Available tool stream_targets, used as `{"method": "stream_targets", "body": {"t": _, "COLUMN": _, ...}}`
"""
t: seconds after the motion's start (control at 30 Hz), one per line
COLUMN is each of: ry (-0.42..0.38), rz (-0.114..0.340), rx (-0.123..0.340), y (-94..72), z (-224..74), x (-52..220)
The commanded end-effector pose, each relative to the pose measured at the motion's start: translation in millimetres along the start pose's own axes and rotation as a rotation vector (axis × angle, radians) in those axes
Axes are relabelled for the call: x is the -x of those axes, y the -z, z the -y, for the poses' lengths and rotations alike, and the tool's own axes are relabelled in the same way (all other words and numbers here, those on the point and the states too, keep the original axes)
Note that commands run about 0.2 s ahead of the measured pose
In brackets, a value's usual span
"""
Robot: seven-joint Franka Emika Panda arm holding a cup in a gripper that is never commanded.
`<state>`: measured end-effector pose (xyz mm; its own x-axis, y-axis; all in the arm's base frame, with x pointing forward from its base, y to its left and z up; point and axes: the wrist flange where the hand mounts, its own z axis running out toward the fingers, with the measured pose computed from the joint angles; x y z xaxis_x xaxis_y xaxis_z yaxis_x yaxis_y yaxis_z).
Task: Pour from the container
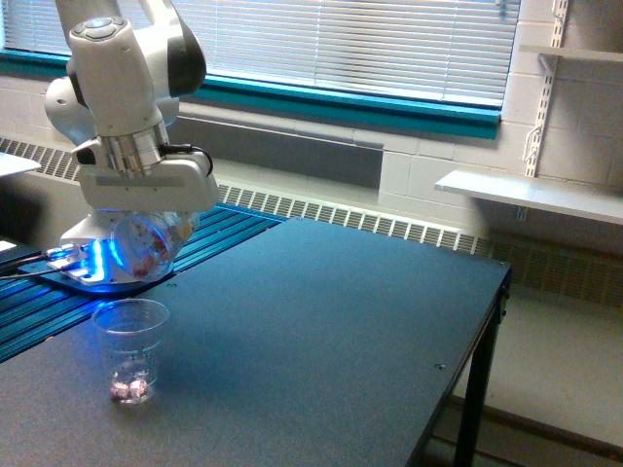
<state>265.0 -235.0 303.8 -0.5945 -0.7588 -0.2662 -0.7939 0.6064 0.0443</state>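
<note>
I see the arm upright, wrist level — gripper (144, 233) grasping the tilted container (142, 245) above the plastic cup (130, 348); no readable writing.

clear rounded see-through jar (143, 245): 1 showing | tapered clear plastic cup (131, 346): 1 standing | dark rectangular table (321, 331): 1 showing

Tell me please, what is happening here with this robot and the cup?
The robot arm's gripper holds a clear rounded container with reddish and pale pieces, tilted above a clear plastic cup standing on the dark table. A few small pieces already lie at the cup's bottom, so pouring is underway.
</note>
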Motion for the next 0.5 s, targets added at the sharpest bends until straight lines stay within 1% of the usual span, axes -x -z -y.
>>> {"method": "stream_targets", "body": {"t": 0.03, "ry": 0.025, "rz": 0.010, "rx": -0.013, "y": 5.3, "z": 10, "x": -3}}
{"method": "stream_targets", "body": {"t": 0.3, "ry": 0.034, "rz": 0.003, "rx": -0.028, "y": 15.4, "z": 26, "x": -5}}
{"method": "stream_targets", "body": {"t": 0.5, "ry": 0.030, "rz": 0.021, "rx": -0.022, "y": 13.2, "z": 30, "x": -6}}
